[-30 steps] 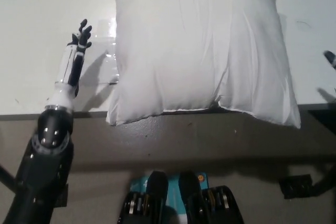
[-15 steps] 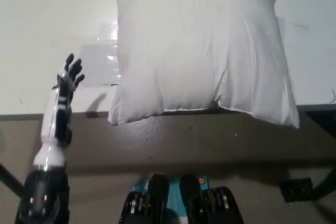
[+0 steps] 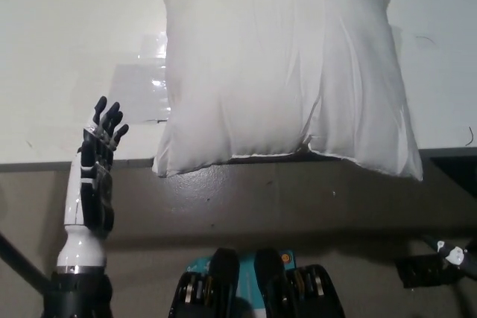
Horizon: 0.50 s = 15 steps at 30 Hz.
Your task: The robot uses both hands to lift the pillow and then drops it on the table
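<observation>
Pillow (image 3: pixel 283 65): white, plump, lying on the white table (image 3: pixel 67 42); its near edge and near right corner overhang the table's near edge. A vertical crease runs down its right half.

Left hand (image 3: pixel 95 156): white shell with dark fingers, held upright at the table's near edge, near the left side, well apart from the pillow. Fingers extended and spread, pointing away from the robot, holding nothing. Forearm runs straight down toward the bottom of the view.

Right hand: only a small pale tip shows at the lower right border, below the table edge; cannot tell its state.

Clear plastic sheet (image 3: pixel 141 91): flat on the table, touching the pillow's left side.
</observation>
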{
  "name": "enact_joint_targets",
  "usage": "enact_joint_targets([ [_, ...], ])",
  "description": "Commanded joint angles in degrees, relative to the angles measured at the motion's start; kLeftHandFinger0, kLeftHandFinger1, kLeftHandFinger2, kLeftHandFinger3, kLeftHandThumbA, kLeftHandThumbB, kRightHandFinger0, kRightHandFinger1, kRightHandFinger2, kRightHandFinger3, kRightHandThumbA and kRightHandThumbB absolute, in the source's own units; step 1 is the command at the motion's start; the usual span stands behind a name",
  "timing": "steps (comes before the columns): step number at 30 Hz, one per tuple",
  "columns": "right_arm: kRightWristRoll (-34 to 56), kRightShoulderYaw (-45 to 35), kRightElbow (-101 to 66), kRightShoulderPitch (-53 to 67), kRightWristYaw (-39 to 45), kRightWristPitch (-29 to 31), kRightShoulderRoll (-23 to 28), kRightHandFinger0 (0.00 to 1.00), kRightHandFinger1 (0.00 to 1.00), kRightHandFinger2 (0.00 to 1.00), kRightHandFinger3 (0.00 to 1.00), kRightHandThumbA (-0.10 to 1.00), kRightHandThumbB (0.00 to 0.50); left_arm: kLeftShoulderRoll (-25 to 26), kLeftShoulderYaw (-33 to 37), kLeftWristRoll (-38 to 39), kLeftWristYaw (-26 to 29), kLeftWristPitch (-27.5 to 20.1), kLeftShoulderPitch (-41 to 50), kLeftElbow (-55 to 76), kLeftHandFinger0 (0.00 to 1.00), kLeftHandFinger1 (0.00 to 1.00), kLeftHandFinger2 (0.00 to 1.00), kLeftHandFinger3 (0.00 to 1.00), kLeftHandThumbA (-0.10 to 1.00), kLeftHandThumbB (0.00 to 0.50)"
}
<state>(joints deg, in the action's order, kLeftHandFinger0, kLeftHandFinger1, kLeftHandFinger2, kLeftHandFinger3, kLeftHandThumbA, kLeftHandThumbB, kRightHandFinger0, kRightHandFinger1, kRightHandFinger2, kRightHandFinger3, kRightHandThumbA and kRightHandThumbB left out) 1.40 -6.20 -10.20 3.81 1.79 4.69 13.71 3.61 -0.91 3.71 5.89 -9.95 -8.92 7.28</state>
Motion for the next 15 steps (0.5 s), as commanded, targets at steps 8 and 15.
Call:
enact_joint_targets([
  [8,-2.3,0.8,-2.4,-0.2,-0.3,3.8,-1.1,1.0,1.0,1.0,1.0,1.0,0.188,-0.1,-1.1,0.2,-1.3,-1.3,2.6,1.4,1.0,1.0,1.0,1.0,1.0,0.224],
  [15,-2.5,0.6,-0.6,0.9,0.0,5.8,-1.1,1.0,1.0,1.0,1.0,1.0,0.162,0.3,-1.3,-1.0,-1.3,-2.4,3.1,-0.2,1.0,1.0,1.0,1.0,1.0,0.225],
])
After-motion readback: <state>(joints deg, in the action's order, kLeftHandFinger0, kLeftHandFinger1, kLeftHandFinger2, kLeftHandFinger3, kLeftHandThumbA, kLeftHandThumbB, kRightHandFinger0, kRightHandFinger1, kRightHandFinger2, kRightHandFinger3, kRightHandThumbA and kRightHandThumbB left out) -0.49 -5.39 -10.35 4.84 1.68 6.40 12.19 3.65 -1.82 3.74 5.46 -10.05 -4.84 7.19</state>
